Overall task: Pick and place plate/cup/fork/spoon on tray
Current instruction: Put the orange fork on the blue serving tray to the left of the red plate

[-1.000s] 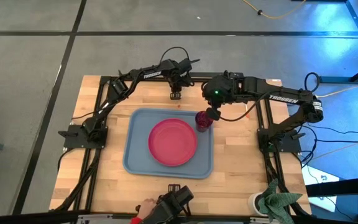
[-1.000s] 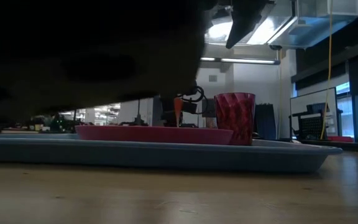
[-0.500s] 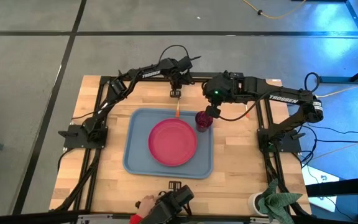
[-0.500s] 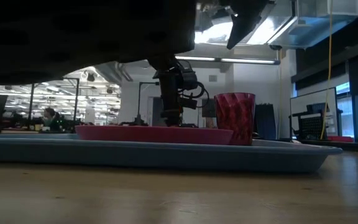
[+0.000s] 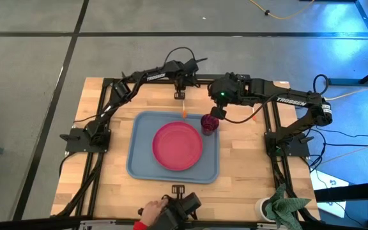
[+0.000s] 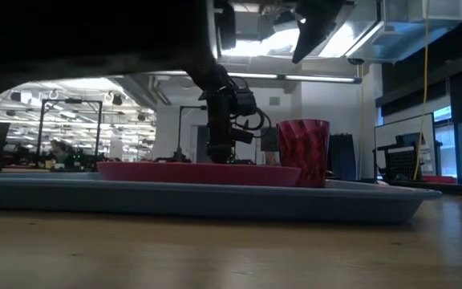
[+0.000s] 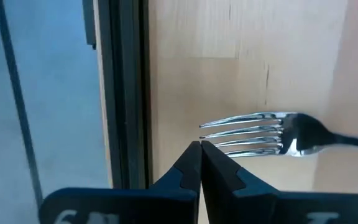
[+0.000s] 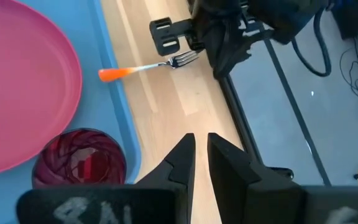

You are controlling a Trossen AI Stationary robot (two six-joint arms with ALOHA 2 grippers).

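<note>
The blue-grey tray lies mid-table with the pink-red plate on it. The dark red cup stands on the tray's far right corner. The fork lies on the wood beyond the tray's far edge, its orange handle end over the tray's rim. My left gripper points down with its fingers shut, beside the fork's tines. My right gripper hangs above the cup, slightly open, with nothing between its fingers. The spoon is hidden. My left gripper's shut tips stand right at the ends of the fork's tines, coming from above. I cannot tell whether they touch them. The fork lies flat, not lifted.
A white pot with a green leafy plant sits at the table's near right corner. A person's hand holds a black device at the near edge. Black frame rails run along the table's sides and far edge.
The fork hung upright below my left gripper with its orange handle down. It now lies flat on the table, handle end at the tray's far rim. My left gripper has tipped a little and stayed shut. My right gripper has kept still.
</note>
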